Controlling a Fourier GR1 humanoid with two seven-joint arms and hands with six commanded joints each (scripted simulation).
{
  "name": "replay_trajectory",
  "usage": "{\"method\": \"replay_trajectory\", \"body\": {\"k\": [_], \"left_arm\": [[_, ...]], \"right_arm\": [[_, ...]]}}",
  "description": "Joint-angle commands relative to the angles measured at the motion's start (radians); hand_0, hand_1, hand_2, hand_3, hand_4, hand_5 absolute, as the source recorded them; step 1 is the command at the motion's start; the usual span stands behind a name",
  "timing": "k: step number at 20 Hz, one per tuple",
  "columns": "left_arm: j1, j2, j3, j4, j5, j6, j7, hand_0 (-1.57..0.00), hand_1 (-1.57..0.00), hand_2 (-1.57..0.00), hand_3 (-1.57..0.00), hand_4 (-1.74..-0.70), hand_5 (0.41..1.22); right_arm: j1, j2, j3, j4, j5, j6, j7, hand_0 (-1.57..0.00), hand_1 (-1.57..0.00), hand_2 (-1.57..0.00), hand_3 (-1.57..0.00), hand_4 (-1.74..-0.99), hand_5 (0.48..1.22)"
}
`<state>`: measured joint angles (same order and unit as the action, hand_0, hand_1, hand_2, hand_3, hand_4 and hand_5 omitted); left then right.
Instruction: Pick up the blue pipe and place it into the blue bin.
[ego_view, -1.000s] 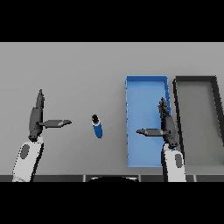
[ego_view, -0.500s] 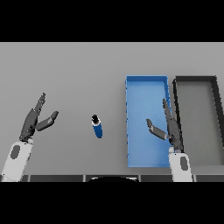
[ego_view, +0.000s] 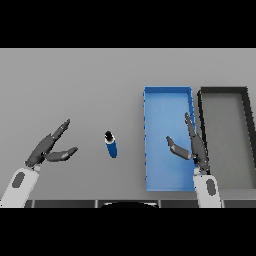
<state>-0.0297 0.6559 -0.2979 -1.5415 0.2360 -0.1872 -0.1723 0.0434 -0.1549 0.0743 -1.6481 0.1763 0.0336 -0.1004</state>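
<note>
The blue pipe (ego_view: 111, 145) lies on the grey table left of centre, a short blue cylinder with a dark cap at its far end. The blue bin (ego_view: 167, 100) stands to its right, a long open tray with nothing in it. My left hand (ego_view: 47, 148) hovers open to the left of the pipe, fingers straight and pointing up-right, well apart from it. Over the bin's right side my right hand (ego_view: 194, 146) is open too, thumb stretched left over the bin floor.
A dark grey bin (ego_view: 223, 92) stands right beside the blue bin on its far right side. The table (ego_view: 75, 90) stretches grey behind and left of the pipe.
My left hand has dropped lower and outward to the left, tilting its fingers up-right. My right hand has shifted slightly, its thumb drawn closer in. The pipe has not moved.
</note>
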Motion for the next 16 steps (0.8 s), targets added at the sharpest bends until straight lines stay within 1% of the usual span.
{"method": "replay_trajectory", "body": {"k": [1,2,3,4,5,6,7,8,9,10,11,12,13,16], "left_arm": [[0.003,-0.006,-0.023,-0.018,-0.008,-0.010,0.017,0.00,0.00,0.00,0.00,-1.07,0.522],[0.000,-0.015,-0.046,-0.026,-0.002,-0.032,0.049,0.00,0.00,0.00,0.00,-1.10,0.510],[0.006,-0.027,-0.069,-0.037,-0.015,-0.035,0.063,0.00,0.00,0.00,0.00,-1.11,0.497],[0.000,-0.041,-0.090,-0.046,-0.032,-0.033,0.078,0.00,0.00,0.00,0.00,-1.13,0.485],[0.006,-0.048,-0.113,-0.056,-0.053,-0.034,0.079,0.00,0.00,0.00,0.00,-1.13,0.475],[0.009,-0.058,-0.130,-0.063,-0.067,-0.033,0.092,0.00,0.00,0.00,0.00,-1.14,0.464],[0.001,-0.075,-0.147,-0.062,-0.079,-0.033,0.096,0.00,0.00,0.00,0.00,-1.14,0.455],[-0.007,-0.089,-0.159,-0.054,-0.086,-0.037,0.100,0.00,0.00,0.00,0.00,-1.14,0.450],[-0.026,-0.109,-0.165,-0.036,-0.088,-0.037,0.114,0.00,0.00,0.00,0.00,-1.14,0.452],[-0.031,-0.135,-0.176,-0.030,-0.096,-0.030,0.108,0.00,0.00,0.00,0.00,-1.15,0.451],[-0.032,-0.156,-0.190,-0.020,-0.110,-0.024,0.102,0.00,0.00,0.00,0.00,-1.15,0.452],[-0.050,-0.176,-0.194,0.004,-0.124,-0.019,0.088,0.00,0.00,0.00,0.00,-1.15,0.456],[-0.067,-0.201,-0.201,0.026,-0.136,-0.009,0.091,0.00,0.00,0.00,0.00,-1.15,0.459],[-0.116,-0.280,-0.213,0.087,-0.148,0.011,0.092,0.00,0.00,0.00,0.00,-1.15,0.460]], "right_arm": [[0.000,0.004,0.007,0.001,0.008,-0.002,0.001,0.00,0.00,0.00,0.00,-1.174,0.616],[0.005,0.001,0.006,-0.001,0.005,0.003,-0.004,0.00,0.00,0.00,0.00,-1.173,0.616],[0.005,0.005,0.014,-0.002,0.019,-0.005,0.009,0.00,0.00,0.00,0.00,-1.164,0.617],[0.001,0.006,0.007,-0.001,0.009,-0.003,0.019,0.00,0.00,0.00,0.00,-1.174,0.618],[0.007,0.009,0.008,-0.013,0.010,-0.007,0.015,0.00,0.00,0.00,0.00,-1.182,0.618],[0.009,0.013,0.008,-0.021,0.007,-0.009,0.026,0.00,0.00,0.00,0.00,-1.189,0.619],[0.019,0.013,0.010,-0.025,0.005,-0.007,0.020,0.00,0.00,0.00,0.00,-1.195,0.617],[0.022,0.022,0.016,-0.027,0.008,-0.009,0.026,0.00,0.00,0.00,0.00,-1.197,0.615],[0.013,0.016,0.008,-0.020,0.001,-0.005,0.030,0.00,0.00,0.00,0.00,-1.205,0.618],[0.010,0.018,0.007,-0.013,0.001,-0.005,0.024,0.00,0.00,0.00,0.00,-1.213,0.625],[0.028,0.024,0.017,-0.018,0.005,-0.003,0.001,0.00,0.00,0.00,0.00,-1.218,0.627],[0.022,0.025,0.014,-0.013,0.007,-0.006,0.010,0.00,0.00,0.00,0.00,-1.217,0.626],[0.009,0.025,0.014,-0.010,0.010,-0.009,0.030,0.00,0.00,0.00,0.00,-1.214,0.624],[0.018,0.019,0.003,-0.018,0.000,-0.008,0.028,0.00,0.00,0.00,0.00,-1.202,0.621]]}}
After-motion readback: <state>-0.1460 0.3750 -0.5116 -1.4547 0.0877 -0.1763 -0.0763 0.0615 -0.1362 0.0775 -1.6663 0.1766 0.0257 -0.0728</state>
